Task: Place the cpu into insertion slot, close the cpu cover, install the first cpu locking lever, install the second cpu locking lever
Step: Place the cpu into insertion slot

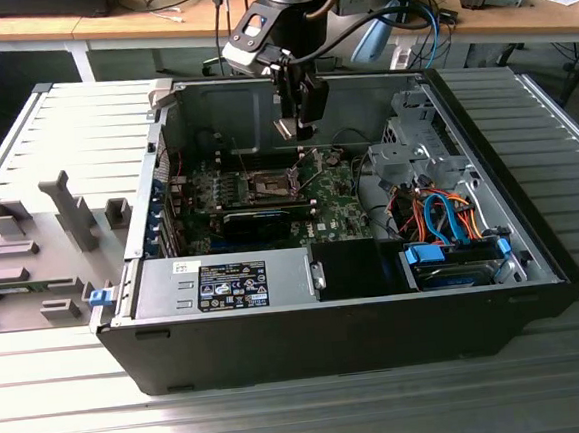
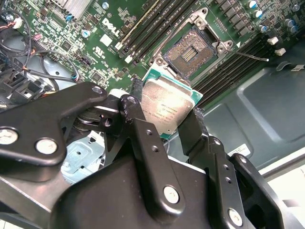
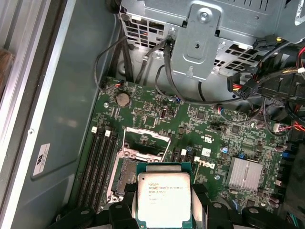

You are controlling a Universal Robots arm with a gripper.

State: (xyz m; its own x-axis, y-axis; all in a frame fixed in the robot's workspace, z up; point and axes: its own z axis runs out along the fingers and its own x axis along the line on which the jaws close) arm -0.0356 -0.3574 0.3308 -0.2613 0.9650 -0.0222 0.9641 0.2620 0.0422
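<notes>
We are showing the small, square, silvery-topped cpu (image 3: 163, 200) being pinched by two opposite edges in the black two-fingered gripper (image 2: 167, 113). It is hanging above the green motherboard (image 3: 214, 124), not yet in the bare metal-framed insertion slot (image 1: 270, 186). In the exterior view the slot is lying at seven o'clock from the gripper. We are judging a tilted or offset descent the main hazard, since it could bend the slot's contacts. The silver drive cage (image 1: 414, 146), between three and four o'clock, and the grey case wall (image 1: 215, 97), at ten o'clock, are bounding the room. Overhead the case is lying open.
</notes>
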